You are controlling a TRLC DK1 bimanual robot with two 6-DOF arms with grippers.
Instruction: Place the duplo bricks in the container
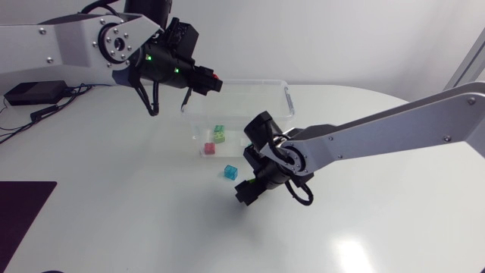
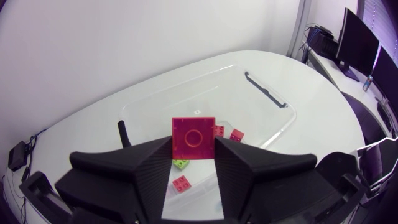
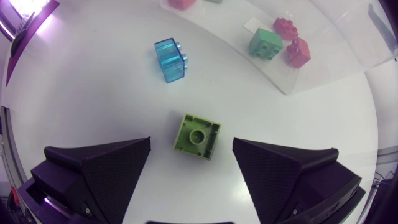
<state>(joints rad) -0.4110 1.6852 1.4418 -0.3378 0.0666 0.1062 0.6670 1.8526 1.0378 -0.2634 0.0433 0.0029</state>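
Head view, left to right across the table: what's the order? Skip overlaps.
Black box → red brick in the container → green bricks → blue brick on the table → right gripper → container's black handle. Left gripper and its held red brick overlap, left out.

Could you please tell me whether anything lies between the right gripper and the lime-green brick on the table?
Nothing visible does. The lime-green brick lies studs-down on the table, between the open fingers of the right gripper and touching neither. The blue brick sits ahead, well apart.
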